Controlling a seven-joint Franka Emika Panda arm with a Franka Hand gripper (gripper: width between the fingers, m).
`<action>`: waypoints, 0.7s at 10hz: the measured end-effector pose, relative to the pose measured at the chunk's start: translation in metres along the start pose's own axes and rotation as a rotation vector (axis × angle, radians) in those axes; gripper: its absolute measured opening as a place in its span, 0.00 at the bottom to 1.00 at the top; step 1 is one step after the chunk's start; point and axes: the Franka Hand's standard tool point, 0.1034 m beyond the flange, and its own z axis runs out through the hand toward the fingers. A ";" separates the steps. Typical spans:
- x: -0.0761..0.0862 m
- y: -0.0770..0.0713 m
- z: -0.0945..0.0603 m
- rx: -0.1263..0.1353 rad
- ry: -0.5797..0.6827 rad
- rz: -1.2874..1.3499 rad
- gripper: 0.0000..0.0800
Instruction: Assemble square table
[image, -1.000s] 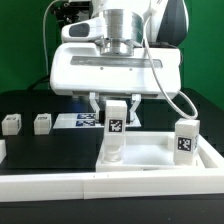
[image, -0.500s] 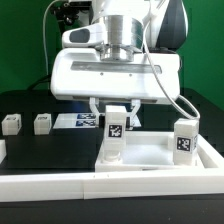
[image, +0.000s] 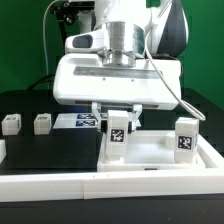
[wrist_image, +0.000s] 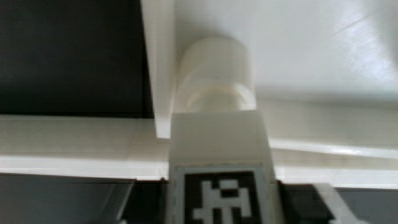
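My gripper (image: 118, 117) is shut on a white leg post (image: 118, 138) with a black-and-white tag. It holds the post upright with its lower end at the near left corner of the white square slab (image: 152, 152). I cannot tell whether the post is seated in the socket. A second tagged leg post (image: 185, 140) stands at the slab's right corner. In the wrist view, the held post (wrist_image: 217, 110) runs from my gripper (wrist_image: 221, 205) down onto the slab (wrist_image: 338, 60).
Two small white leg posts (image: 11, 124) (image: 42, 123) lie on the black worktop (image: 50, 150) at the exterior view's left. The marker board (image: 78, 121) lies to the right of them. A white rail (image: 110, 185) runs along the front.
My gripper and the held post have shifted slightly toward the exterior view's right and a little lower. The wrist has turned somewhat. The slab and its standing post have shifted slightly too. Everything else has stayed put.
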 end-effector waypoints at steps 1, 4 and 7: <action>0.000 -0.001 0.000 0.000 0.001 -0.001 0.36; -0.004 -0.007 0.002 0.007 -0.011 -0.009 0.36; -0.004 -0.007 0.002 0.008 -0.019 -0.008 0.65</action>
